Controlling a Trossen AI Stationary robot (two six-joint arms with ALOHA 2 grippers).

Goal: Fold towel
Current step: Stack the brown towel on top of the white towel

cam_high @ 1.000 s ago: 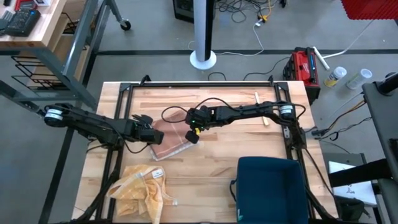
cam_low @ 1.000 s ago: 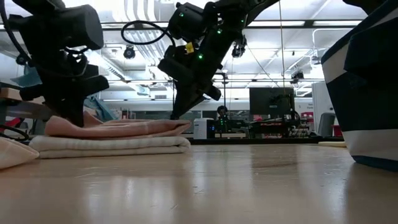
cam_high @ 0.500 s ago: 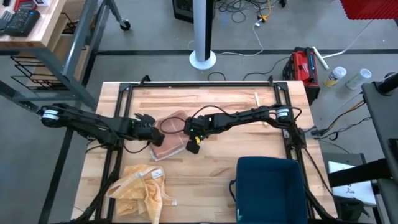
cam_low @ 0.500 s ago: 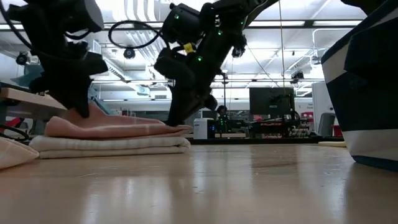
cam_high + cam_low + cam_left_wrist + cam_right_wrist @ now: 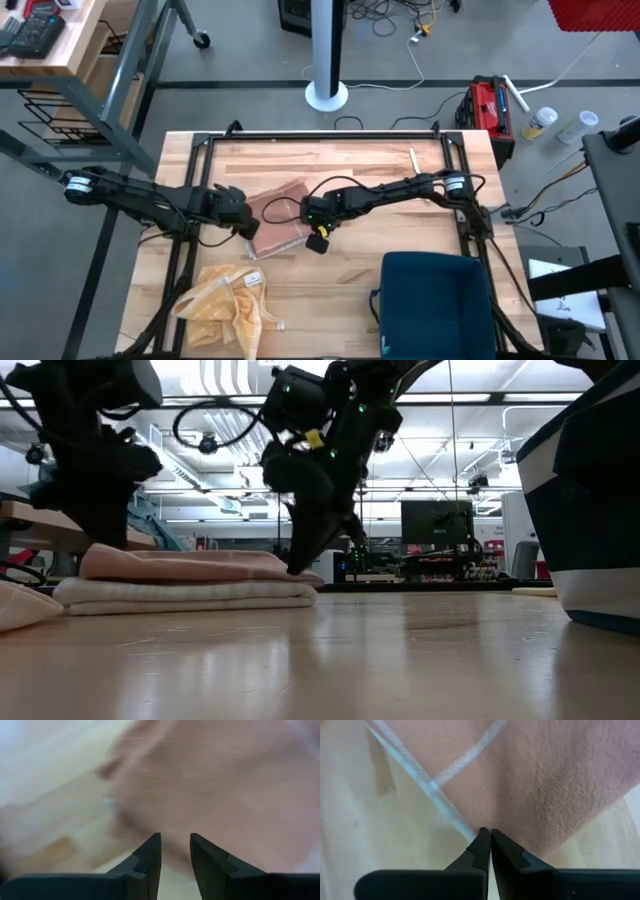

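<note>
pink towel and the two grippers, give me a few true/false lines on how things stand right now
1. The pink towel lies on the wooden table between the two arms. True.
2. The right gripper has its fingers spread wide. False: its wrist view shows them pressed together at the towel's edge.
3. The left gripper shows a gap between its fingers, with nothing in it. True.
4. The yellow cloth is draped over the pink towel. False: it lies apart from it, at the table's near left corner.
5. In the low view the pink towel rests on a white folded towel. True.
6. The dark blue bin stands on the table's left side. False: it is on the right.
</note>
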